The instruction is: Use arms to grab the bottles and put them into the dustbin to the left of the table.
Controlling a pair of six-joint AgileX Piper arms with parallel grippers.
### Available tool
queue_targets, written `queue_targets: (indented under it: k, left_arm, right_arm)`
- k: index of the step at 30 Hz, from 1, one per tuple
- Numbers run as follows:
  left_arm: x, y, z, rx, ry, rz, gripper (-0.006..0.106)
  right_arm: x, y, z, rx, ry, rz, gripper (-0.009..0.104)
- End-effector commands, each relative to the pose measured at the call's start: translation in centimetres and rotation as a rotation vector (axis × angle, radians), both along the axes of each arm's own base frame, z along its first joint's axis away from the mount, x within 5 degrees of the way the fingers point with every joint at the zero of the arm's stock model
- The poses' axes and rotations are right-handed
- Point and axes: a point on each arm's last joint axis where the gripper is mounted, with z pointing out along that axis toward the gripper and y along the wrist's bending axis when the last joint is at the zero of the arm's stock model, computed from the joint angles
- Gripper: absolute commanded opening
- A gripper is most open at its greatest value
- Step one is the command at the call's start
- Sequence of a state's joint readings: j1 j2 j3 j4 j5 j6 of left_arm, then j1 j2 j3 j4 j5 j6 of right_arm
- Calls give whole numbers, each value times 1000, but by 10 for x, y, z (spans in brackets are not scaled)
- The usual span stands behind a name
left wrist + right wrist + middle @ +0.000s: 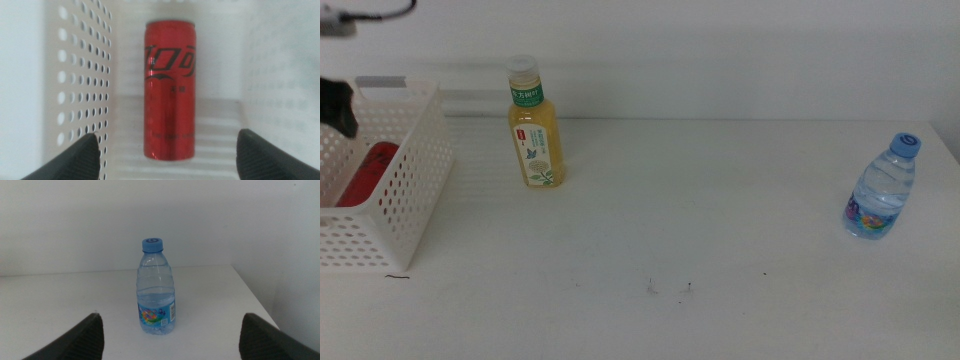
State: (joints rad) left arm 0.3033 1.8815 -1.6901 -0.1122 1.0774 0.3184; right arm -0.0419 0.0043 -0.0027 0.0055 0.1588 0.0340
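Note:
The slim red can (169, 90) lies flat on the floor of the white perforated dustbin (415, 160) at the table's left end, and shows red through the wall (365, 175). My left gripper (167, 137) hangs open above the can, holding nothing; a dark part of it shows over the dustbin (338, 105). The tall yellow tea bottle (535, 125) stands upright just right of the dustbin. The small blue-capped water bottle (882, 190) stands upright near the table's right edge. My right gripper (171, 317) is open, facing the water bottle (156, 287) from a short distance; it is out of the middle view.
The white table (700, 230) has a few dark specks near its front middle. Its right edge and far corner lie close behind the water bottle (250, 287). A pale wall backs the table.

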Motion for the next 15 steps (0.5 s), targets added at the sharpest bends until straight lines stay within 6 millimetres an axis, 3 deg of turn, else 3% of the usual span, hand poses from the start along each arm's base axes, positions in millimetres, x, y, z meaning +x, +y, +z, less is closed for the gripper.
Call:
queue_targets:
  k: [1,10,15]
  left_arm:
    - [-10,-11,26,-11,-41,6,94]
    - [-37,-58,76,-20,-116,-26,94]
    - [-54,-90,93,-34,-175,-65,94]
  right_arm:
    - [0,-1,0,-10,-9,-9,93]
    - [0,-1,0,-10,-9,-9,93]
    - [0,-1,0,-10,-9,-9,93]
